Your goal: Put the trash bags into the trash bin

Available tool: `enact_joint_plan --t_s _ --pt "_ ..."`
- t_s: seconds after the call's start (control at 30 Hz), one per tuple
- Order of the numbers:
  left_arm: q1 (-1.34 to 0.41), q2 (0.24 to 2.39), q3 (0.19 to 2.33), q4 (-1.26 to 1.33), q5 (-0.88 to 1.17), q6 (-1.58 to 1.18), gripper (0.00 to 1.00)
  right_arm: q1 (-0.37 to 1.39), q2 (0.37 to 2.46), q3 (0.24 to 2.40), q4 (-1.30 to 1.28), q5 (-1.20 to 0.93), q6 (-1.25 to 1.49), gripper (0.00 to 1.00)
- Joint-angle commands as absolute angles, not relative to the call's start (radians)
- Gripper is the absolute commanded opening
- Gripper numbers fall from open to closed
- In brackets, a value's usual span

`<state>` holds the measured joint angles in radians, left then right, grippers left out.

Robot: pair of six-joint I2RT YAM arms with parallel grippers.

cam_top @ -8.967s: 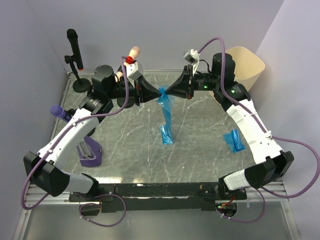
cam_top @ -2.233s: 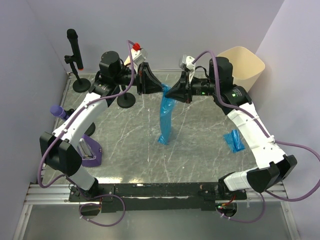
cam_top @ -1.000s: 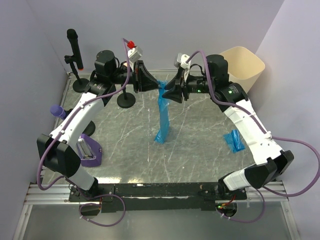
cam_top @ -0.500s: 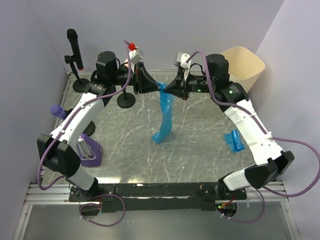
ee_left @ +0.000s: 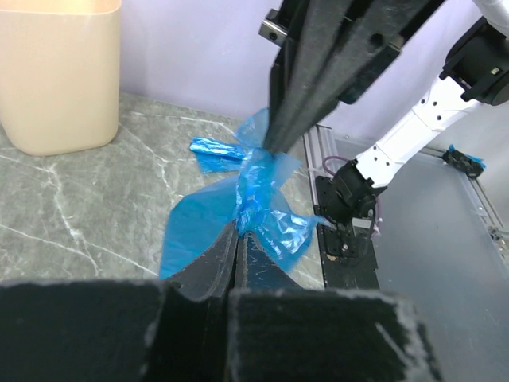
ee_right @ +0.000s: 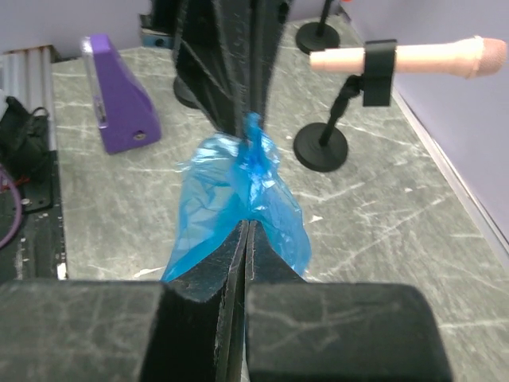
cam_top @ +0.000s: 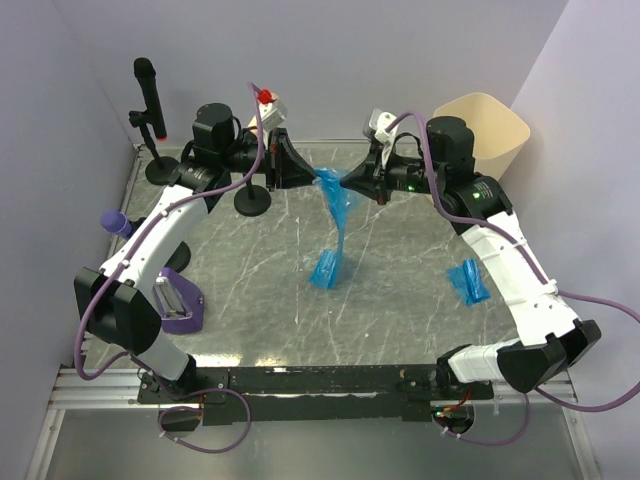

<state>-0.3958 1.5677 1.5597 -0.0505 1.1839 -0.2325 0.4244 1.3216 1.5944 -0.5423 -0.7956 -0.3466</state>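
A blue bag [cam_top: 343, 203] was held up over mid-desk [cam_top: 260, 300], its top pinched by L fingers [cam_top: 300, 168] and R fingers [cam_top: 362, 180], both pairs shut on it, lower end bunched on the desk. A 2nd bag [cam_top: 468, 282] was laid nr the R arm [cam_top: 510, 260]. The bin [cam_top: 495, 125] was stood at the back-R corner, apart from both.

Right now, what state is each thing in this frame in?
left gripper, shut on the hanging trash bag.
right gripper, shut on the hanging trash bag.
hanging trash bag, partly unfolded, pinched at its top by both grippers.
second trash bag, folded, lying on the table.
trash bin, upright, no bag visible inside.
black microphone, upright in its stand.
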Motion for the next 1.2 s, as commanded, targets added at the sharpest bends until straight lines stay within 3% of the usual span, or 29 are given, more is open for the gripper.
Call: enact_joint_plan --t_s 0.0,0.03,0.13,0.27,0.5,1.0,1.17 --pt "-0.393 1.536 1.589 -0.063 1.241 -0.221 0.01 0.4 1.256 1.563 -0.532 -0.733 -0.365 0.0" --pt "-0.393 1.536 1.585 -0.061 1.241 -0.224 0.01 0.4 1.252 1.56 -0.537 -0.736 -0.38 0.0" --pt "-0.393 1.534 1.572 -0.046 1.239 -0.239 0.0 0.411 1.241 1.595 -0.609 -0.836 -0.512 0.23" --pt "-0.394 1.548 1.582 -0.043 1.239 -0.25 0.01 0.474 1.249 1.652 -0.664 -0.845 -0.63 0.4" --pt "-0.396 1.559 1.603 -0.069 1.238 -0.239 0.01 0.569 1.307 1.72 -0.684 -0.747 -0.726 0.43" --pt "-0.394 1.562 1.609 -0.084 1.235 -0.23 0.01 0.589 1.364 1.772 -0.62 -0.641 -0.704 0.42" --pt "-0.396 1.566 1.62 -0.1 1.236 -0.221 0.01 0.589 1.358 1.773 -0.611 -0.635 -0.704 0.48"
